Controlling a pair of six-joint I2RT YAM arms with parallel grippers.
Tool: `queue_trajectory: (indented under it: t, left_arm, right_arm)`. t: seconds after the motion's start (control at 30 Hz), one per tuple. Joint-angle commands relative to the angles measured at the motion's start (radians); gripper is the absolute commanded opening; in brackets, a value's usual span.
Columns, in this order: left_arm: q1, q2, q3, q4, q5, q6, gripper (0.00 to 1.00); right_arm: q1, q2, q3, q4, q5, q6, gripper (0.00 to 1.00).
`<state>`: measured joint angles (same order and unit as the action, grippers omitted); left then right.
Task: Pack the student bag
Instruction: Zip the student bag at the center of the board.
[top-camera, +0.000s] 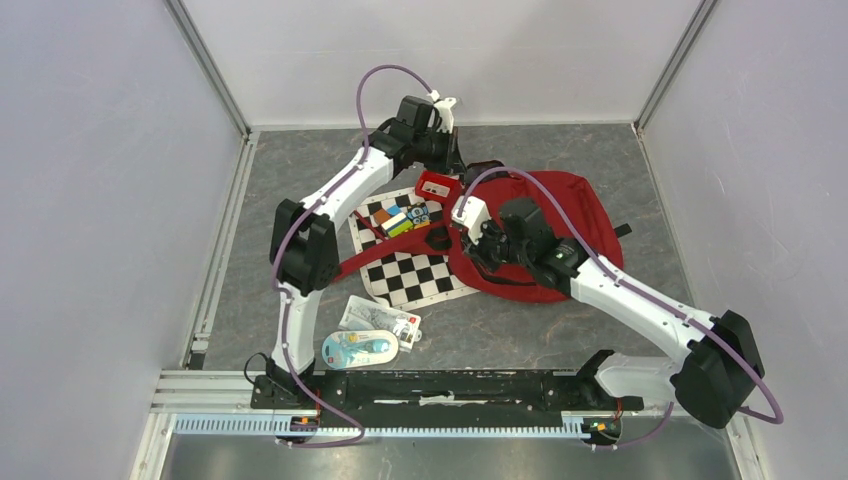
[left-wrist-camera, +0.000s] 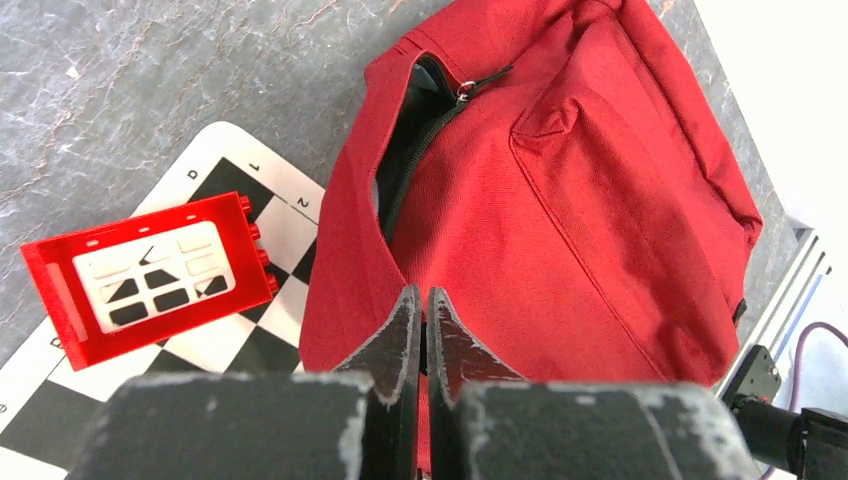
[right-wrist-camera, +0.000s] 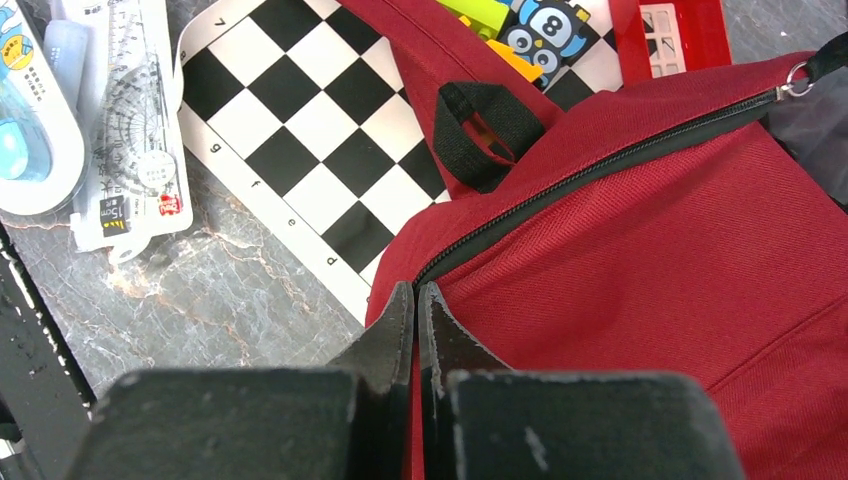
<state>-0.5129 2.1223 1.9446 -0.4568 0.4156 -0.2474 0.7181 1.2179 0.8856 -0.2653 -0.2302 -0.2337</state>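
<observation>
Left gripper (left-wrist-camera: 421, 297): fingers pressed together at the student bag's (left-wrist-camera: 560, 200) far left edge; fabric pinch not determinable. Right gripper (right-wrist-camera: 415, 293): likewise closed, beside the zip end, probably to spread the mouth. Bag: flat, right of counter centre, overlapping chessboard (top-camera: 420, 275).

We see a robot laboratory cell: plain pale walls (top-camera: 100, 200) on metal posts (top-camera: 207, 65) enclose a grey counter (top-camera: 300, 160) with an aluminium rail (top-camera: 400, 425).
</observation>
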Motion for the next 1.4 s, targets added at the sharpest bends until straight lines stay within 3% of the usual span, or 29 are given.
queue_trajectory:
  t: [0.0, 0.07, 0.23, 0.37, 0.47, 0.63, 0.73, 0.8, 0.9, 1.0, 1.13, 1.37]
  left_arm:
    - [0.02, 0.026, 0.084, 0.182, -0.048, -0.042, 0.02]
    - [0.018, 0.009, 0.059, 0.185, -0.018, -0.039, 0.02]
    - [0.019, -0.056, -0.025, 0.155, 0.078, -0.006, 0.02]
    - [0.019, -0.087, -0.051, 0.093, 0.062, 0.035, 0.02]
    - [0.019, -0.101, -0.075, 0.077, -0.032, 0.038, 0.02]
    - [0.02, -0.11, -0.088, 0.087, -0.125, -0.033, 0.12]
    - [0.02, -0.125, -0.102, 0.09, -0.184, -0.083, 0.33]
    - [0.02, -0.147, -0.125, 0.103, -0.224, -0.108, 0.55]
    - [0.022, -0.193, -0.157, 0.116, -0.265, -0.132, 0.72]
    - [0.023, -0.259, -0.223, 0.119, -0.338, -0.157, 0.83]
    - [0.023, -0.375, -0.378, 0.152, -0.458, -0.219, 0.89]
    - [0.023, -0.566, -0.681, 0.287, -0.504, -0.342, 0.93]
  right_arm:
    - [0.018, -0.041, 0.006, -0.085, -0.059, 0.034, 0.0]
    - [0.017, -0.042, 0.022, -0.082, -0.009, 0.058, 0.0]
    - [-0.063, -0.044, 0.071, -0.048, 0.019, 0.097, 0.44]
    - [-0.182, -0.015, 0.099, 0.007, -0.086, 0.121, 0.59]
    - [-0.236, 0.034, 0.122, 0.045, -0.104, 0.128, 0.61]
    - [-0.267, 0.135, 0.191, 0.099, -0.092, 0.126, 0.62]
    - [-0.269, 0.196, 0.237, 0.152, -0.096, 0.139, 0.62]
    - [-0.27, 0.238, 0.267, 0.192, -0.11, 0.152, 0.63]
    - [-0.275, 0.317, 0.339, 0.222, -0.128, 0.184, 0.63]
    - [-0.285, 0.4, 0.419, 0.22, -0.128, 0.23, 0.6]
    - [-0.292, 0.477, 0.482, 0.219, -0.114, 0.304, 0.59]
    - [-0.291, 0.576, 0.563, 0.169, -0.09, 0.408, 0.55]
